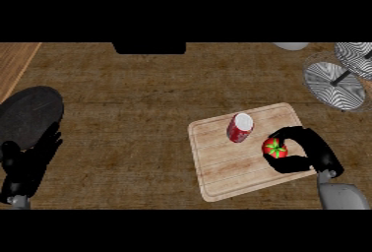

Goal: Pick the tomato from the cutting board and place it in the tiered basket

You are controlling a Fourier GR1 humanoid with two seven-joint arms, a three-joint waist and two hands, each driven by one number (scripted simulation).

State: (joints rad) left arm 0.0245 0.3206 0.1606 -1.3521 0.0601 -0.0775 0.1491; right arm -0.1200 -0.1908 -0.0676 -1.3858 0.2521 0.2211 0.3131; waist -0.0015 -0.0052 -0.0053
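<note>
A view straight down onto a brown wooden counter (145,98). Right of centre lies a pale wooden cutting board (225,172), turned slightly askew. On it are 2 things: a red can with a white top (240,127), standing near the board's far side, and a red tomato (274,148) with a green star-shaped stem, near the board's right edge.

The robot's right hand (309,152), black, reaches in from the lower right. Its fingers arc over the far side of the tomato and its thumb curls under the near side, so the hand wraps the tomato. The tomato appears to sit on the board at this point; whether it has left the surface cannot be told.

The step in hand looks like the grasp itself, the first part of the task. The next move calls for lifting the tomato clear of the board without knocking the can just beside it, then carrying it away and to the right.

The tiered basket (335,83) stands at the upper right, well apart from the board: 2 round wire tiers, black and white. Nothing shows inside either tier.

The left hand (25,165) rests open at the lower left edge, fingers up, beside a dark round plate (29,115) that holds nothing visible.
</note>
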